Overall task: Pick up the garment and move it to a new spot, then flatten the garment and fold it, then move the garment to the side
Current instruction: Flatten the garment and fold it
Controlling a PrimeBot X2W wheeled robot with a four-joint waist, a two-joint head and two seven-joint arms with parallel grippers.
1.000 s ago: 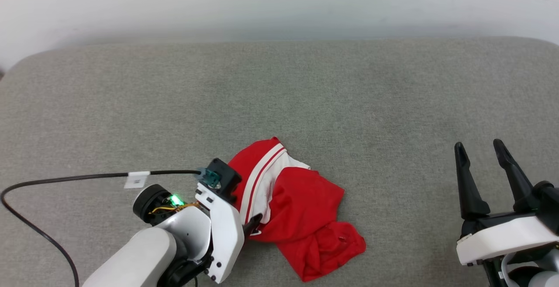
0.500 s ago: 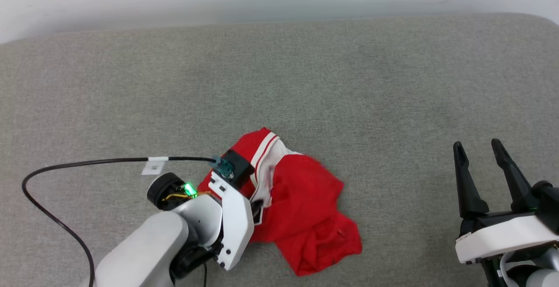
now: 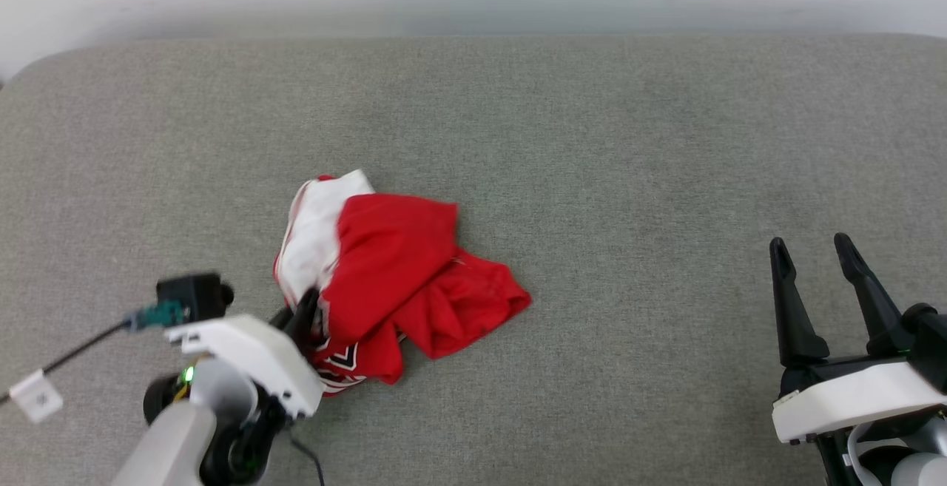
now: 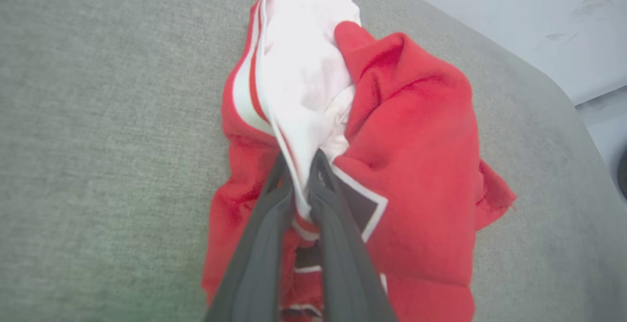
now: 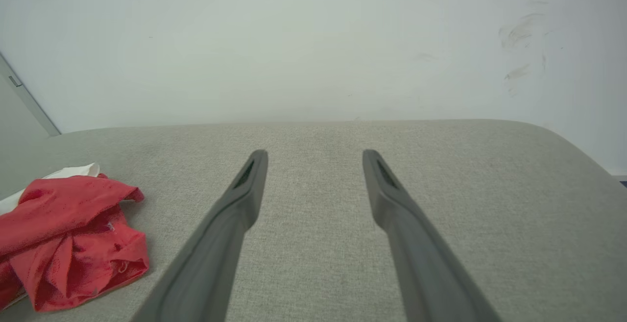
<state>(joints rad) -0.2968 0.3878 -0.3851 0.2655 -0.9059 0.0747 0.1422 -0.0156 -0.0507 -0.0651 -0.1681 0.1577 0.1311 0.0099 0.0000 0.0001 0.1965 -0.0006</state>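
The fingers of the left gripper (image 3: 307,301) (image 4: 300,165), spread a second ago, are now pressed together on a white fold of the garment (image 3: 399,264) (image 4: 416,116) (image 5: 73,224). The crumpled red shirt has slid leftward across the grey padded surface (image 3: 629,138) with them. I'd say the pick-up has begun. The right gripper (image 3: 810,243) (image 5: 313,155) waits well apart, fingers spread.

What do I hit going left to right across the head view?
In order: white cable tag → left gripper → garment, its left edge pinched by that gripper → right gripper, open and well clear of the cloth.
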